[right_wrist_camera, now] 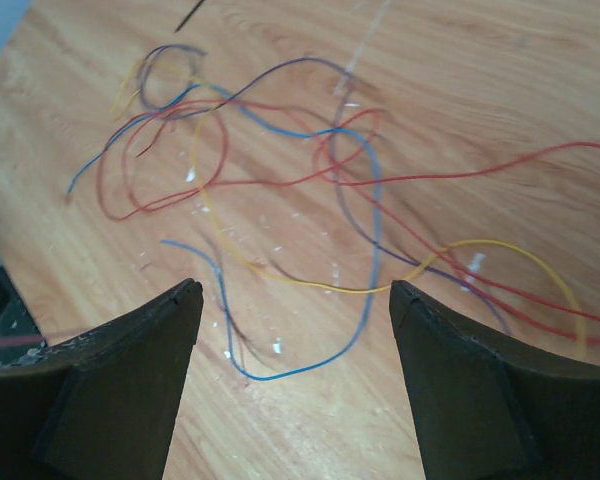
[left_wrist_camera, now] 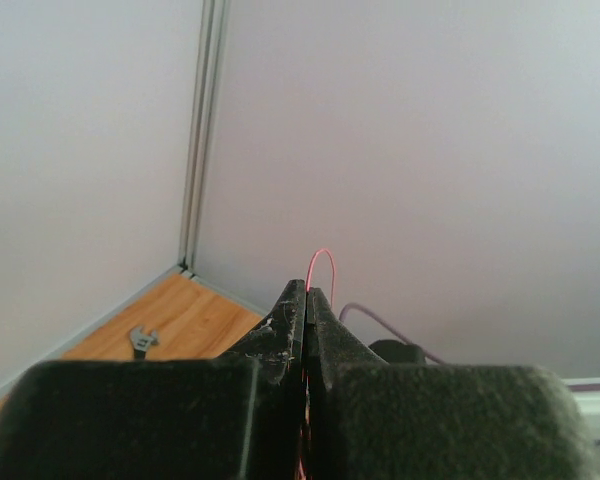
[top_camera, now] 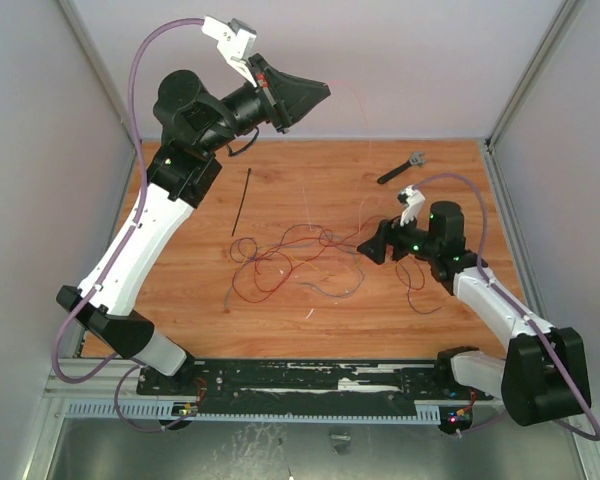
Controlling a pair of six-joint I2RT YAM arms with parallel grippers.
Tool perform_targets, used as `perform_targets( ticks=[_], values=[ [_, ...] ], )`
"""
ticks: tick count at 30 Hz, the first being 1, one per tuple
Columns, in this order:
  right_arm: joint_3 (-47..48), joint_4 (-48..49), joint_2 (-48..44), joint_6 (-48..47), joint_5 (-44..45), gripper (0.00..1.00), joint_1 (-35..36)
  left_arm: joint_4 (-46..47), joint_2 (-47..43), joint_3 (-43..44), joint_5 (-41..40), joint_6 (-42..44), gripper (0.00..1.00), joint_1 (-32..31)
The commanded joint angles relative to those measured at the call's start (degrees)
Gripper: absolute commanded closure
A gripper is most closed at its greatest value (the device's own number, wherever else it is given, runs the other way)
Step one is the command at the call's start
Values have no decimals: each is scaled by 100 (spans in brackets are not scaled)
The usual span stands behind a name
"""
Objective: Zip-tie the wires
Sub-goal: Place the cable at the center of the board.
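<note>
The left gripper (left_wrist_camera: 307, 300) is lifted high toward the far middle, above the tabletop (top_camera: 190, 300). Its jaws are pressed together, and a small red loop of one strand pokes out between the tips. The right gripper (right_wrist_camera: 295, 300) hangs low just right of the middle with its fingers spread wide and nothing between them, and the wood and strands show through the gap.

The wires (top_camera: 290, 255) lie sprawled across the middle of the tabletop, with their right end just beside the right gripper. The zip tie (top_camera: 242, 203) lies flat toward the far left of the wood, apart from the tangle and untouched.

I judge this to be the gathering step: one strand is lifted, the rest is not yet bunched, and the tie is not yet picked up. The next move probably calls for the open fingers to close on several strands at once, so a bundle forms that the tie can go around.

A small dark tool (top_camera: 402, 167) rests near the far right corner. The lifted strand shows only faintly against the back wall in the overhead view, so its run down to the pile is hard to trace. How many strands the shut jaws pinch cannot be told.
</note>
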Motion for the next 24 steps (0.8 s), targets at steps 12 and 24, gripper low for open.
perform_targets(
  ticks=[12,24],
  values=[
    [-214,236,-528,-424,998,22,537,-37,-212,132,-71,195,100,-22],
    [-406,-564,-969,16,440,21,663,-50,-282,49,-171,254,100,-18]
  ],
)
